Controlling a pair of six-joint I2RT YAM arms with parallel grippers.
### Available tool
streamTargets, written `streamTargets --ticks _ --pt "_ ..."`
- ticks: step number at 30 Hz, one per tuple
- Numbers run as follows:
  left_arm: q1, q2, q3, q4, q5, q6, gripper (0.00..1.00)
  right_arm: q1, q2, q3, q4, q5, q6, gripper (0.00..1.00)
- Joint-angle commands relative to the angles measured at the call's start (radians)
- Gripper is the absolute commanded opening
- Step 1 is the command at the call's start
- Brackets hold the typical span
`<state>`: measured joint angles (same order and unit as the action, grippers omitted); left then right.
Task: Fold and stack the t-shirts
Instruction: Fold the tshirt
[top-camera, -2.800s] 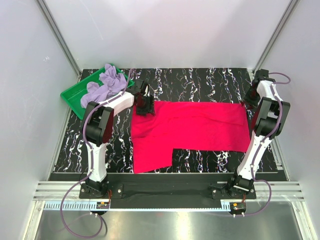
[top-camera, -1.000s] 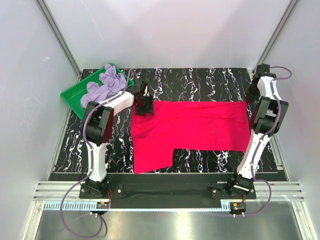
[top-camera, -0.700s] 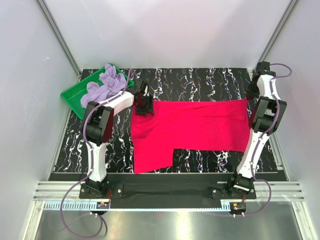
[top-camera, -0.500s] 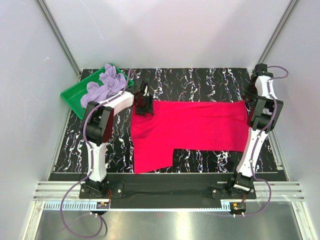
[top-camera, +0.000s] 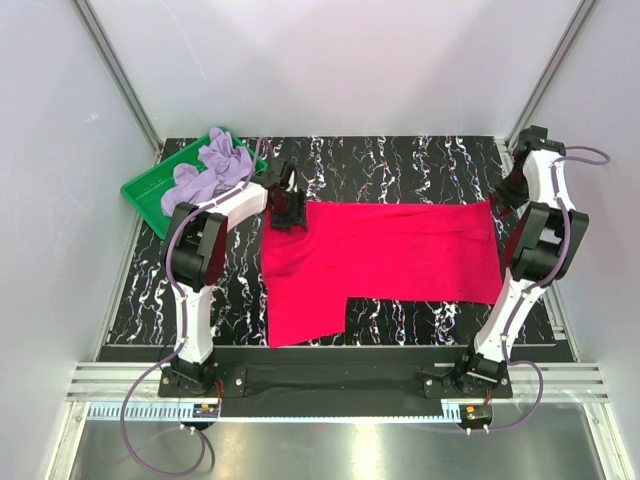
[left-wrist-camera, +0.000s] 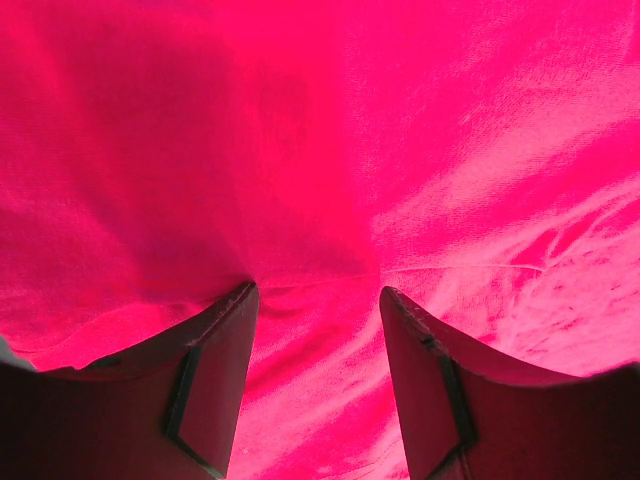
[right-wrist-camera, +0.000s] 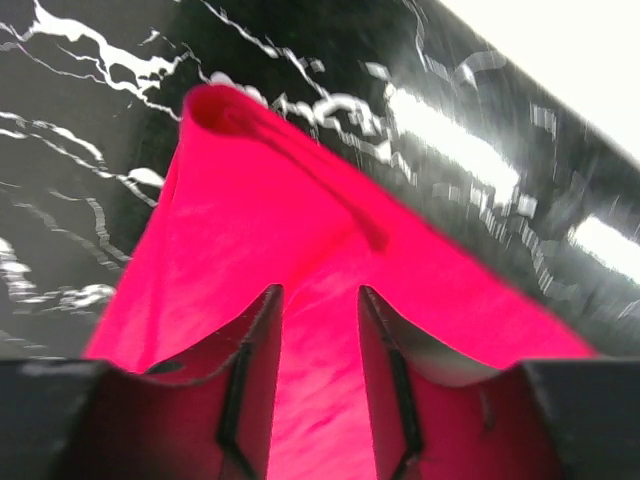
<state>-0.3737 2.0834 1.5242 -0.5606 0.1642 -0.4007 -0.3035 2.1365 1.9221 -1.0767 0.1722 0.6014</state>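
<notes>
The crimson t-shirt (top-camera: 385, 255) lies spread flat across the middle of the table, with one sleeve reaching toward the near edge. My left gripper (top-camera: 288, 212) is at its far left corner. In the left wrist view the left gripper (left-wrist-camera: 317, 292) is open, its fingertips (left-wrist-camera: 240, 300) down on the red cloth (left-wrist-camera: 400, 150). My right gripper (top-camera: 500, 198) is at the far right corner. In the right wrist view the right gripper (right-wrist-camera: 318, 290) is open just above the cloth, and the shirt's corner (right-wrist-camera: 215, 110) lies curled beyond it. The lavender t-shirt (top-camera: 208, 168) is bunched in the green tray.
The green tray (top-camera: 142, 190) stands tilted at the table's far left corner. The black marbled tabletop (top-camera: 400, 160) shows behind the shirt. White enclosure walls with metal posts (top-camera: 120, 80) close in both sides and the back.
My right gripper has risen above the shirt's far right corner, and its arm has swung slightly right. The left arm has not moved.
</notes>
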Motion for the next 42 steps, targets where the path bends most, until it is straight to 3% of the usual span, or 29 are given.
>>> streamTargets --ticks 1,11,20,28,35,38,42 --pt "0.010 -0.006 0.021 -0.035 -0.015 0.005 0.59 -0.017 -0.061 -0.067 -0.028 -0.032 0.276 0.41" --pt "0.010 -0.017 0.001 -0.024 -0.009 0.007 0.59 -0.043 -0.029 -0.182 0.138 -0.169 0.468 0.43" --pt "0.012 -0.016 0.007 -0.030 -0.008 0.016 0.59 -0.045 -0.004 -0.202 0.110 -0.161 0.552 0.52" --pt "0.012 -0.008 0.014 -0.033 -0.005 0.020 0.59 -0.048 -0.006 -0.253 0.086 -0.154 0.627 0.53" --pt "0.018 -0.005 0.011 -0.033 -0.002 0.023 0.59 -0.051 0.010 -0.304 0.092 -0.169 0.672 0.42" --pt "0.022 -0.006 0.010 -0.033 -0.003 0.026 0.59 -0.055 0.016 -0.313 0.106 -0.171 0.675 0.32" --pt "0.027 -0.008 0.001 -0.027 -0.002 0.026 0.59 -0.055 0.016 -0.203 0.049 -0.116 0.629 0.16"
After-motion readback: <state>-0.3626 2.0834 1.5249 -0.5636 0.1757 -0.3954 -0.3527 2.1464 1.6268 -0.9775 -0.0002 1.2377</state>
